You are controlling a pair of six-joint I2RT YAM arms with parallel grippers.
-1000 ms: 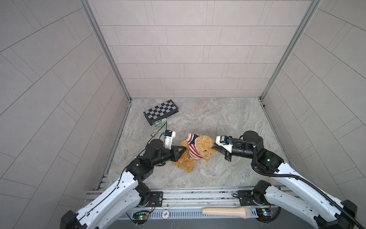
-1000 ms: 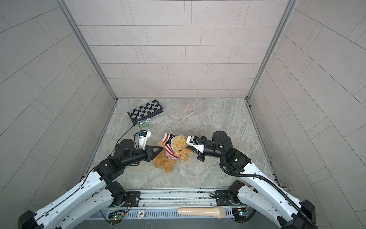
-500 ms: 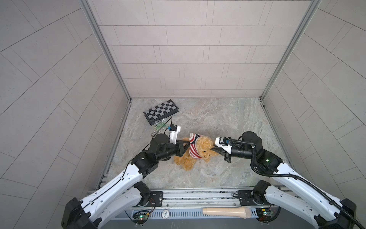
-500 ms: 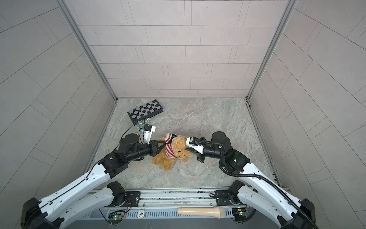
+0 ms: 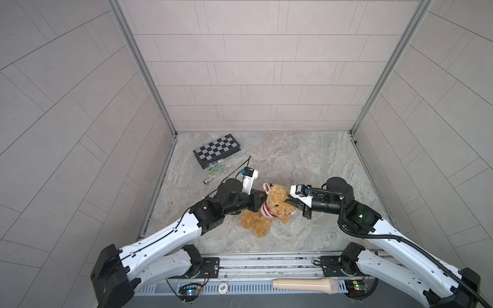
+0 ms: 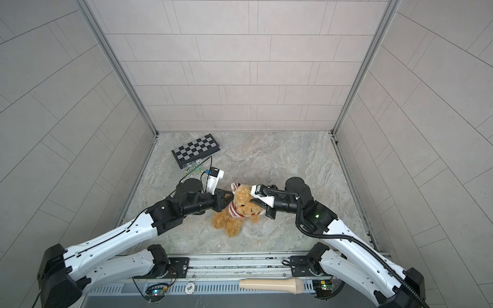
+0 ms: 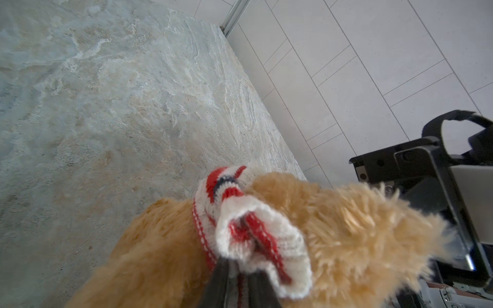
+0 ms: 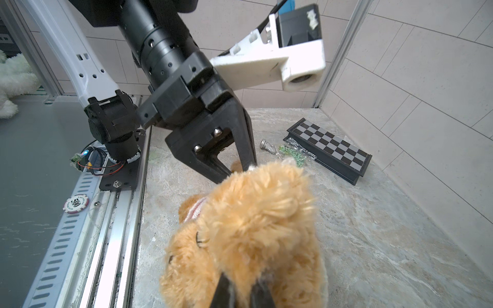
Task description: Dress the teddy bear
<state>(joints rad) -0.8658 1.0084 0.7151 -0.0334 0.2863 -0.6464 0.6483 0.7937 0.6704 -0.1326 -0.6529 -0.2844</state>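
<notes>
Teddy bear (image 5: 269,216), golden-tan and fluffy, sits near the middle of the marbled tabletop (image 5: 320,165), toward the front rail. Its legs are splayed toward that rail and its head is propped up between my two grippers. A red-and-white striped knit sweater (image 5: 265,210) is bunched round its neck like a collar, with one loose end sticking up beside an ear. My left gripper (image 7: 237,269) is pinched tight on that loose knit, which the left wrist view shows from close in. My right gripper (image 8: 242,289) is clenched into the fur of the bear's head, its fingertips buried in the plush. Toward the back left corner lies a folded chessboard (image 5: 217,150), with a small clear bag of green pieces (image 5: 216,168) just beside it. A poker chip (image 5: 223,287) rests on the front rail.
</notes>
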